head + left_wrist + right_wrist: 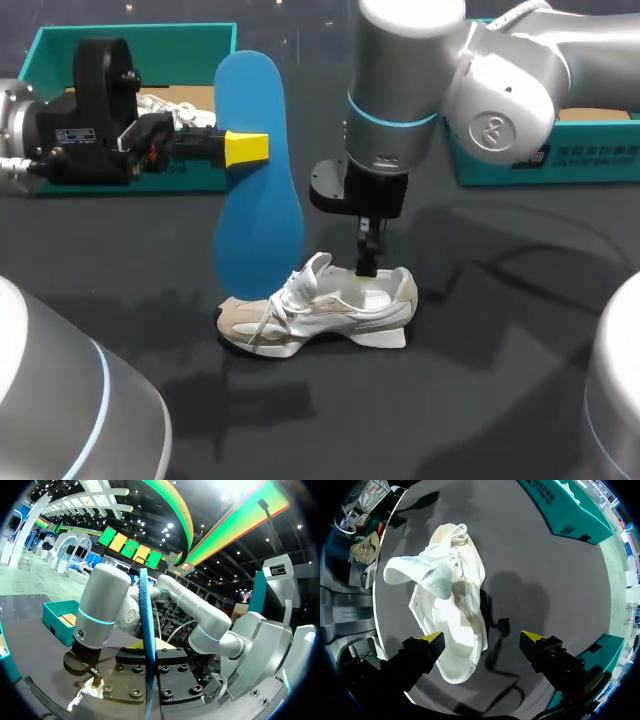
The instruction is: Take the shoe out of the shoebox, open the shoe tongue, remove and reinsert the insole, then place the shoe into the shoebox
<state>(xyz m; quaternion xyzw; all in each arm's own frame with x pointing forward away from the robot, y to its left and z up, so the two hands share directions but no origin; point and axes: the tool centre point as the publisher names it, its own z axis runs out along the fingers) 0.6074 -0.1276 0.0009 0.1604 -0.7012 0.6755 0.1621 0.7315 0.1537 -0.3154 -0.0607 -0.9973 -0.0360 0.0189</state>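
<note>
A white and beige sneaker [320, 310] lies on the dark table [480, 380], its tongue pulled up. My left gripper [245, 147] is shut on a blue insole [255, 210], which it holds upright in the air above the shoe's toe. In the left wrist view the insole [146, 640] shows edge-on between the left gripper [148, 680]. My right gripper [367, 262] stands open at the heel. In the right wrist view the sneaker [450, 600] lies ahead of the right gripper [482, 637], one fingertip [432, 639] against the heel's side and the other over bare table.
A teal shoebox [60, 60] with a white shoe inside stands at the back left, behind my left arm. A second teal box [560, 155] stands at the back right, behind my right arm [410, 90]. A teal box [570, 510] also shows beyond the sneaker.
</note>
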